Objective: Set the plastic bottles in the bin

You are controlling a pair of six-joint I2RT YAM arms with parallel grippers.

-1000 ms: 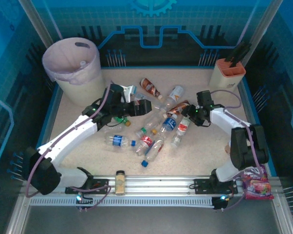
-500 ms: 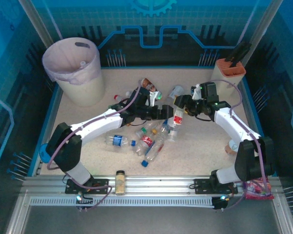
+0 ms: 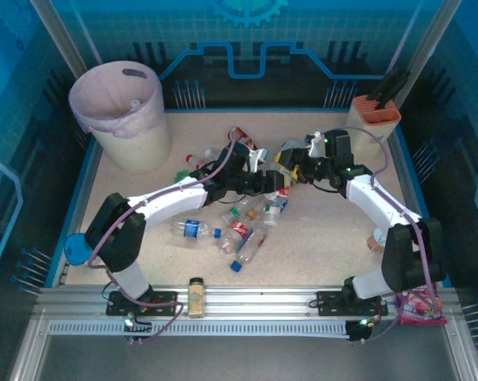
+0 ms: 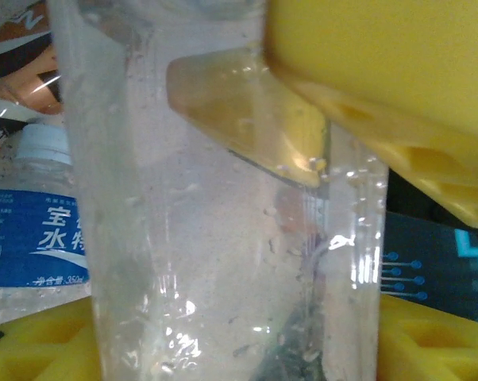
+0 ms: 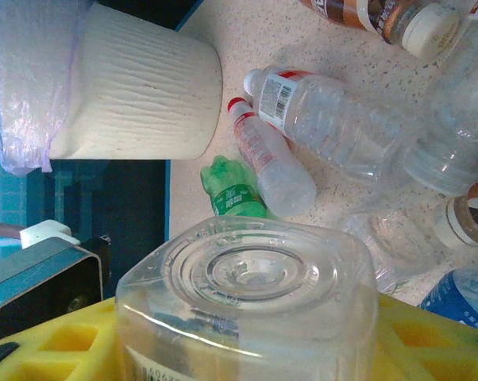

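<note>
Your left claw (image 4: 215, 238) grips a clear bottle (image 4: 167, 175); your right claw (image 5: 247, 349) clamps a square-based bottle (image 5: 251, 274), the bin (image 5: 136, 87) beyond it, leftward.

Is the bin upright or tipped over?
Upright: the large round cream bin with pale pink bag liner stands on its base, mouth facing up.

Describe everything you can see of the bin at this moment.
The bin is a large round cream-beige wastebasket, plastic by its look, tapering toward the base, with fine vertical ribs on its wall. A pale pink-lilac bag lines it and folds over the rim. It stands upright at the table's far left corner. A small pale object lies inside. A green bottle lies near its base, apart from it.
</note>
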